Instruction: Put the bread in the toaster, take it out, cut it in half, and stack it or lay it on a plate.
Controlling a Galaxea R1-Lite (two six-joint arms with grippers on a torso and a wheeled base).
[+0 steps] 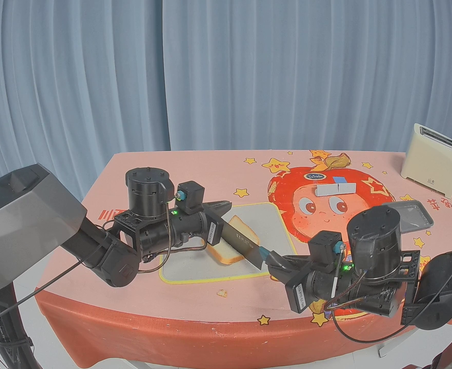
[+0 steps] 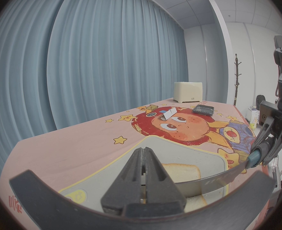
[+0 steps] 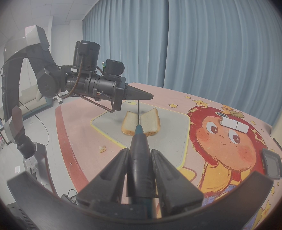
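Observation:
A slice of bread (image 1: 225, 246) lies on the pale cutting board (image 1: 274, 219). Across its middle runs the blade of a knife (image 1: 245, 242), seen edge-on in the right wrist view, with bread (image 3: 150, 122) on both sides. My right gripper (image 1: 273, 259) is shut on the knife's teal handle (image 3: 139, 133) at the board's near right corner. Just beyond the slice's far-left side my left gripper (image 1: 229, 202) presses on the back of the knife's blade, shut with nothing in it, its fingers (image 2: 144, 157) pressed together above the bread (image 2: 182, 172). The cream toaster (image 1: 433, 165) stands at the far right.
A dark grey tray (image 1: 413, 215) lies right of the board, near the toaster. A white and blue paper strip (image 1: 335, 188) lies on the cartoon tablecloth. A crumb (image 1: 221, 293) sits near the table's front edge.

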